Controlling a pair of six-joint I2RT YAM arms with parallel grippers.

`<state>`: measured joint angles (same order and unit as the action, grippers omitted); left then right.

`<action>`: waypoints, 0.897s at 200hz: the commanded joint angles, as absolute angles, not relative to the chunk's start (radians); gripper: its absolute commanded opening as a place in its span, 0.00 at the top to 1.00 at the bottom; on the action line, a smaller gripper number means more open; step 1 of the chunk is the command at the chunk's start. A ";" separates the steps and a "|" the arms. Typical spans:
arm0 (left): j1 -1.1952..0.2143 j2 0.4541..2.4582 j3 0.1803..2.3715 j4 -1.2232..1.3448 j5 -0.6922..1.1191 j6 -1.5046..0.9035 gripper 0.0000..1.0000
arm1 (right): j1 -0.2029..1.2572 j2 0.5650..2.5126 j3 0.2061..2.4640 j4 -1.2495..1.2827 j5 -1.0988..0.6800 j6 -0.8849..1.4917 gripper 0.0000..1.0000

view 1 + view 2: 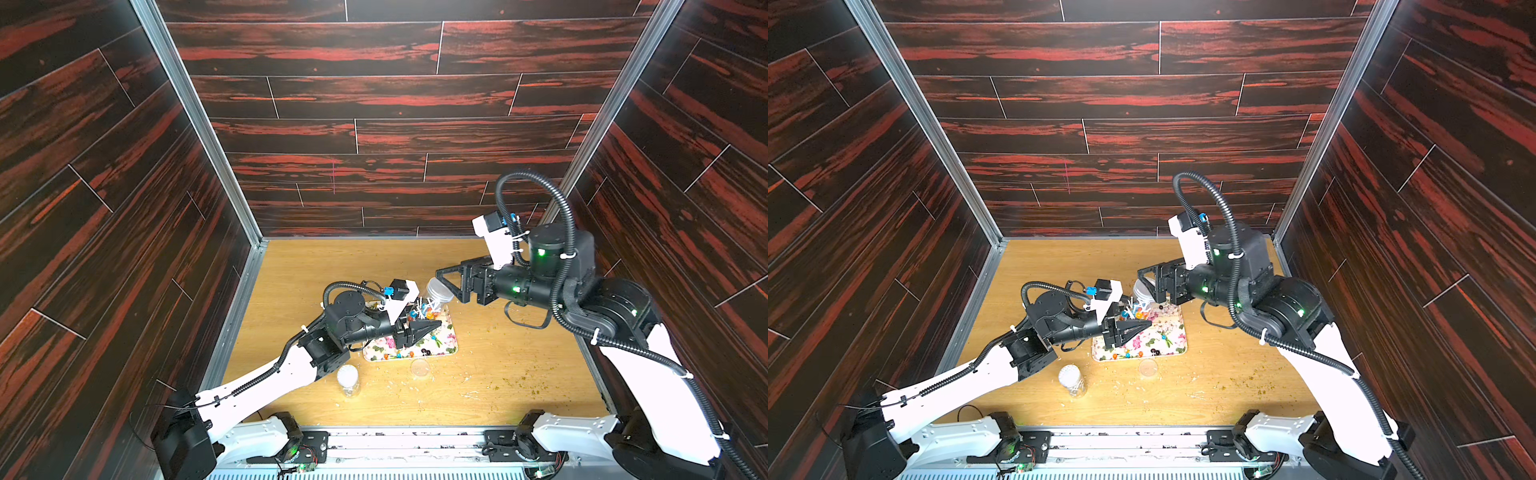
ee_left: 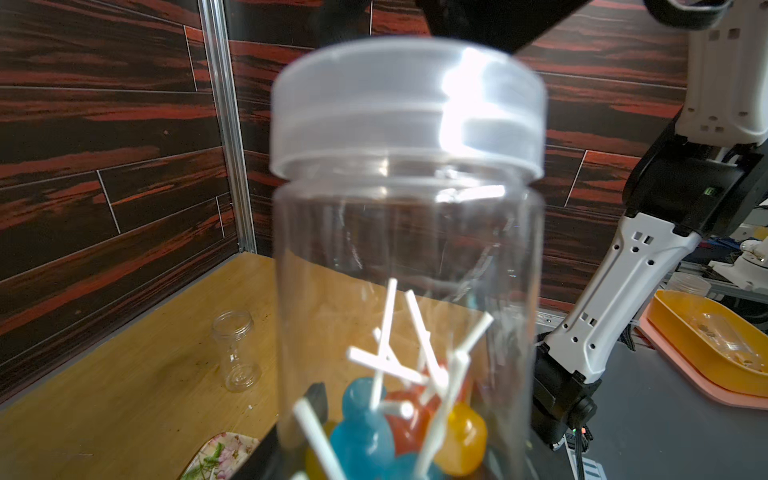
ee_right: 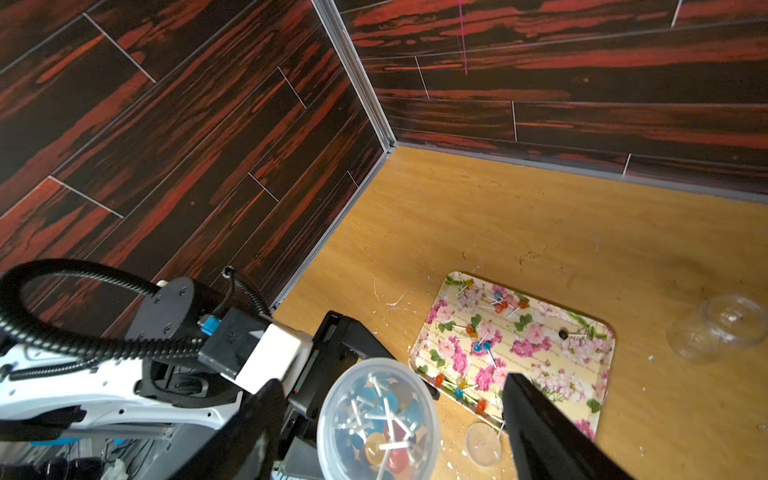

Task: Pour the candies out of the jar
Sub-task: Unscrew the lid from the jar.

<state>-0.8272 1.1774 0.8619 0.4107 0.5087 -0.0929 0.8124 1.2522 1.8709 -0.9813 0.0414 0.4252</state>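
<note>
My left gripper (image 1: pixel 428 321) (image 1: pixel 1138 326) (image 2: pixel 399 436) is shut on the lower part of a clear jar (image 1: pixel 424 309) (image 1: pixel 1133 309) (image 2: pixel 409 249). The jar is over the far edge of the floral tray (image 1: pixel 451 351) (image 3: pixel 598 332) and its translucent lid (image 1: pixel 439 289) (image 2: pixel 409 108) (image 3: pixel 378 419) is on. Blue, orange and red candies (image 2: pixel 365 436) (image 3: pixel 376 451) on white sticks lie inside it. More candies (image 1: pixel 436 340) (image 3: pixel 482 345) are scattered on the tray. My right gripper (image 1: pixel 446 282) (image 1: pixel 1148 282) (image 3: pixel 390 384) is open, one finger on each side of the lid and apart from it.
A clear jar (image 1: pixel 348 380) (image 1: pixel 1072 380) (image 2: pixel 237 353) with a white top stands front left of the tray. A loose clear lid (image 1: pixel 420 368) (image 3: pixel 482 444) lies just in front of the tray. Greenish crumbs (image 1: pixel 519 378) dot the wooden table on the right. Dark walls enclose three sides.
</note>
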 commanded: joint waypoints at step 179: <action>-0.811 1.167 0.896 0.423 0.482 -0.072 0.44 | 0.877 1.294 1.815 -0.990 0.065 0.524 0.27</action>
